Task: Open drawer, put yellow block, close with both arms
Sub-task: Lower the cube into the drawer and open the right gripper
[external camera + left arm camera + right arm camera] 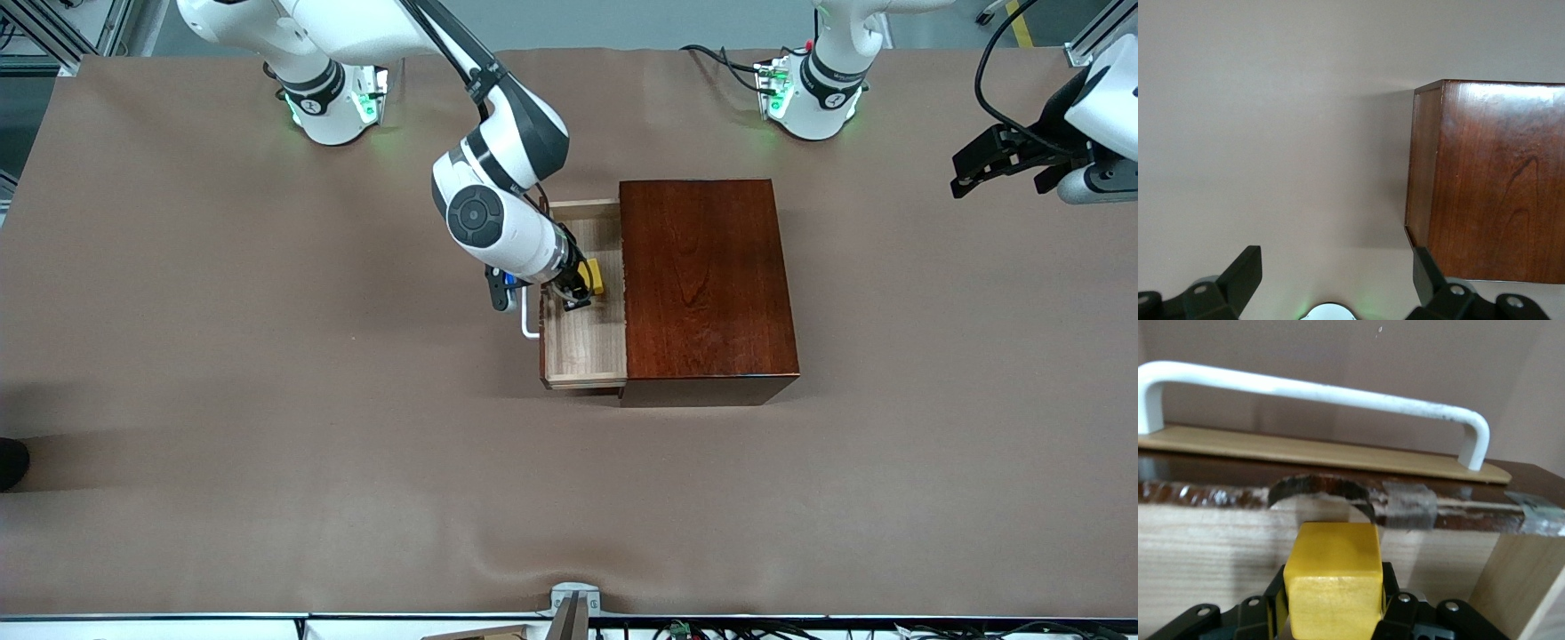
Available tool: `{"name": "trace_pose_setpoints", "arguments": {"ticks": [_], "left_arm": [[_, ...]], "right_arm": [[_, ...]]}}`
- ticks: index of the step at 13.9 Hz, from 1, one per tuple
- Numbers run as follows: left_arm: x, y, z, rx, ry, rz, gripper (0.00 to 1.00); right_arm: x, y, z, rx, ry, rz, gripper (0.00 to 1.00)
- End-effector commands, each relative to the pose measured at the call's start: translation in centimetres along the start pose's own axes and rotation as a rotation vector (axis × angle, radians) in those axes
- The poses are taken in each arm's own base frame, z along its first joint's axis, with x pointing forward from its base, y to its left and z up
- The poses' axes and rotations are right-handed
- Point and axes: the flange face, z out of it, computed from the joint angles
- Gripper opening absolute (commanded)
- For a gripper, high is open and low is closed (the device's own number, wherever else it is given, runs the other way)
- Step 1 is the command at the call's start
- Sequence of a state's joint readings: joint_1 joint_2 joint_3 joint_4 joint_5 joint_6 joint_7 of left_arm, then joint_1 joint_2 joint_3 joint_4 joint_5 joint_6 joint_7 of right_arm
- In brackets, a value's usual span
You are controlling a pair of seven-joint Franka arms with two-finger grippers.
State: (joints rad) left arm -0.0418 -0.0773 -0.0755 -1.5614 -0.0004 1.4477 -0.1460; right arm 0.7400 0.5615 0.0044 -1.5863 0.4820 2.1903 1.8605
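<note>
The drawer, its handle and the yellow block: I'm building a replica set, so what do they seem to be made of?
The drawer: pale unfinished-looking wood, grain lines visible on floor and walls; its front is dark glossy reddish wood like the box.
The handle: white, smooth bar with scuffs, probably painted metal or plastic.
The yellow block: faint grain under matt yellow, likely painted wood.

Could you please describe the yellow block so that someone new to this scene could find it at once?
Find the glossy dark mahogany box mid-table; its pale light-wood drawer is pulled out toward the right arm's end. Over that tray, the right gripper is shut on the small bright yellow cube, the only yellow block here.
</note>
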Motion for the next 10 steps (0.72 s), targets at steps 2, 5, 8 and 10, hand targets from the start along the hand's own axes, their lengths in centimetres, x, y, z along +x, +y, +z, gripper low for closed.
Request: {"name": "trace_pose_setpoints", "arguments": {"ticks": [2, 5, 8, 10], "left_arm": [[0.1, 0.1, -0.4, 0.014, 0.002, 0.008, 1.0], [0.1, 0.0, -0.3, 0.016, -0.003, 0.008, 1.0], [0.4, 0.2, 0.3, 0.016, -0.014, 0.01, 1.0], [0.6, 0.2, 0.3, 0.015, -0.012, 0.01, 1.0]], "right_arm": [[0.1, 0.0, 0.1, 0.012, 0.028, -0.005, 0.0], [0.0, 0.0, -0.1, 0.006, 0.025, 0.01, 0.96], [-0.6, -0.5, -2.1, 0.028, 0.024, 0.047, 1.0], [-1.3, -1.1, -4.7, -0.009, 0.024, 0.036, 1.0]]}}
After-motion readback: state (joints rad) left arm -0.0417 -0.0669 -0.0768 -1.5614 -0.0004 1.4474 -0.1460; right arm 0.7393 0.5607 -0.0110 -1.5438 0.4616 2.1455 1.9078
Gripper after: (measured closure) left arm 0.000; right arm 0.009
